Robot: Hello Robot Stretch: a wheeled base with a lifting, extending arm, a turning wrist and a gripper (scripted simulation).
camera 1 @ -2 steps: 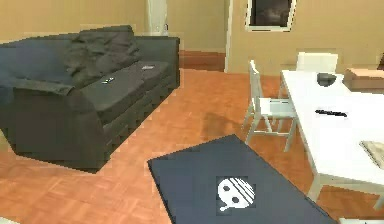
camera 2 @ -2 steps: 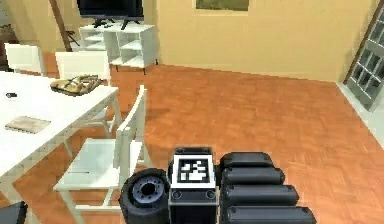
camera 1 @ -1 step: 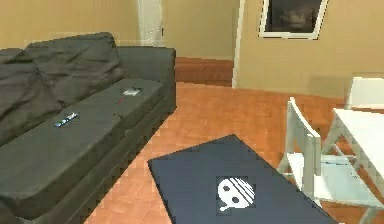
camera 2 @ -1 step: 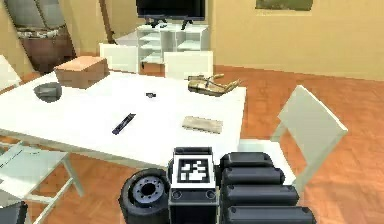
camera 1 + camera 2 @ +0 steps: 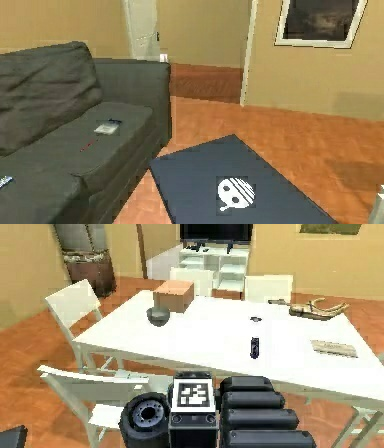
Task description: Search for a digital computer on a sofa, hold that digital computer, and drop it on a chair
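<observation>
On the forward view's left, a sofa (image 5: 60, 95): dark grey fabric, plump back cushions, a boxy arm. A small flat slab (image 5: 108, 127), rectangular and pale blue-grey on top, lies on its seat cushion. It is too small to say whether it is the digital computer. Just beside it is a thin reddish stick (image 5: 90, 144). The floor (image 5: 300, 130) is orange-brown wood planks. At lower middle, near the sofa's front, is a flat, matte navy, rectangular slab. A white rounded logo (image 5: 235, 192) with dark marks is printed on it. Upper right, a framed picture (image 5: 320, 22), dark with a pale frame, hangs on a tan wall.

On the arm side view's left, a white chair (image 5: 75, 304) stands at the table's end. A second chair (image 5: 88, 384) stands at the near side. The dining table (image 5: 200, 349) is white, smooth and rectangular. On it, left to right:
- a dark round bowl (image 5: 159, 317), just beside a brown box (image 5: 173, 295)
- a small dark oblong thing (image 5: 254, 347)
- a brown curved branchy piece (image 5: 318, 309)
- a flat pale pad (image 5: 333, 348)

Two more white chairs stand beyond the table, with a dark screen (image 5: 215, 232) on white shelving behind them.

At the bottom edge, left to right:
- the gripper (image 5: 147, 421), a dark round body
- a white marker square (image 5: 193, 394)
- the arm (image 5: 258, 412), dark blocky ribbed segments

The gripper's far end cannot be made out, so I cannot tell how the jaws stand or whether it holds anything.
</observation>
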